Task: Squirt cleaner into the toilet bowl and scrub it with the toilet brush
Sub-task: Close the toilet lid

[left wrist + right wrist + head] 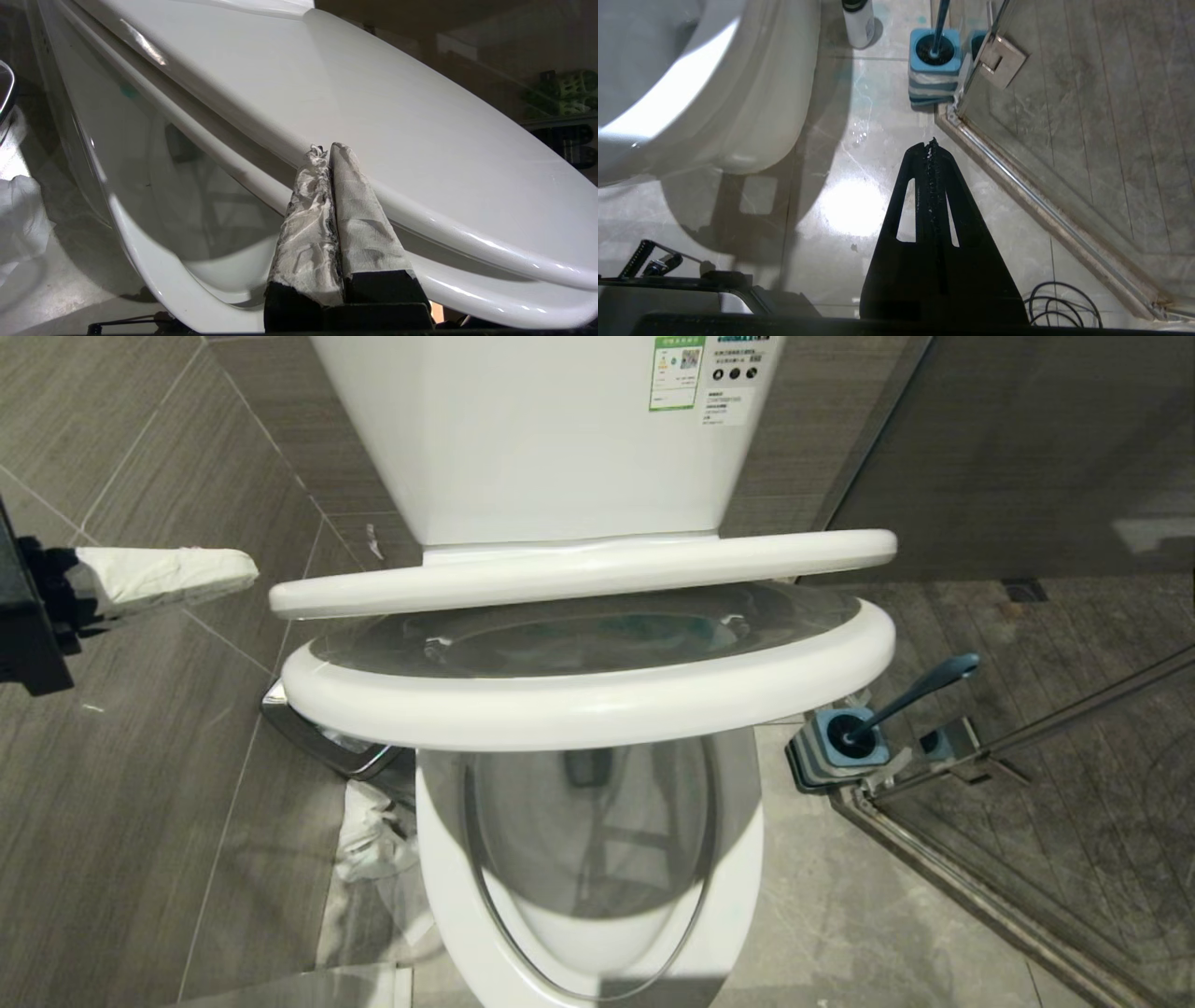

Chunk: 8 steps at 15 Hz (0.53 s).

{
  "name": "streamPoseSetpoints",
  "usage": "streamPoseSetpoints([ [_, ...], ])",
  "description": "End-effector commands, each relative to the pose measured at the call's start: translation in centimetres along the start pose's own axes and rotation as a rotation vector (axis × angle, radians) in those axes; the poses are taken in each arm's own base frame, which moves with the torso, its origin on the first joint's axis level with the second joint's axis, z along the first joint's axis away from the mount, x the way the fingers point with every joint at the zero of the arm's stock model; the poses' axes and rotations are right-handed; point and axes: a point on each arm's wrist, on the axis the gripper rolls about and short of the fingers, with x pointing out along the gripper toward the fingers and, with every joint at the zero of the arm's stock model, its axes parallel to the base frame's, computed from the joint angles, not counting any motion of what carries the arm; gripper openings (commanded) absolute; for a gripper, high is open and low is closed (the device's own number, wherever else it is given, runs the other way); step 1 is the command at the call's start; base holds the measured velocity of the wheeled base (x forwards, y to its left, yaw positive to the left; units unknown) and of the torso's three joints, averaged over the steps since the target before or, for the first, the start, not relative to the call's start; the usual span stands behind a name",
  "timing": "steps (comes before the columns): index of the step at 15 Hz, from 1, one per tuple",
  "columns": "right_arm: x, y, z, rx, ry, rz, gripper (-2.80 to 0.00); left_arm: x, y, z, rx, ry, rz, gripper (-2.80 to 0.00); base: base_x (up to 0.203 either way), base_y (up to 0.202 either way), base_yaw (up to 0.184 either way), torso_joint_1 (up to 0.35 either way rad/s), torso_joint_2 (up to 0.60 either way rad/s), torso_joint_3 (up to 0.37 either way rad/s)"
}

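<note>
The toilet bowl (597, 933) stands open below me, with its seat (588, 705) and lid (579, 574) both held half raised above it. My left gripper (248, 569), its fingers wrapped in white paper, is shut and empty just left of the lid's edge. In the left wrist view its tips (327, 149) lie at the rim of the lid (373, 93), above the bowl (140, 242). The toilet brush (920, 686) stands in a blue holder (934, 51) right of the toilet. A white cleaner bottle (858, 23) stands beside it. My right gripper (930, 144) hangs shut over the floor.
A metal bin (313, 733) with a white bag (373, 840) sits left of the toilet. The cistern (560, 429) rises behind. A glass shower door and its metal sill (980, 887) run along the right. Black cables (1064, 303) lie on the tiles.
</note>
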Motion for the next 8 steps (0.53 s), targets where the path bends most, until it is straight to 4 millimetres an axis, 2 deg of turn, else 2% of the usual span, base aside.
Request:
streamPoseSetpoints([
  [1, 0.0, 0.0, 0.0, 0.0, 0.001, 0.002, -2.8, 0.1, 0.1, 0.0, -0.006, 0.007, -0.003, -2.8, 0.0, 0.0, 0.0, 0.002, 0.0, 0.198],
  [4, 0.0, 0.0, 0.0, 0.0, 0.001, 0.002, -2.8, 0.2, 0.0, 0.0, -0.004, 0.011, -0.014, -2.8, 0.0, 0.0, 0.0, -0.005, 0.0, 0.152],
  [8, 0.0, 0.0, 0.0, 0.0, 0.002, 0.002, -2.8, 1.5, 0.1, 1.1, -0.001, 0.028, -0.014, -2.8, 0.0, 0.0, 0.0, 0.001, 0.0, 0.022],
])
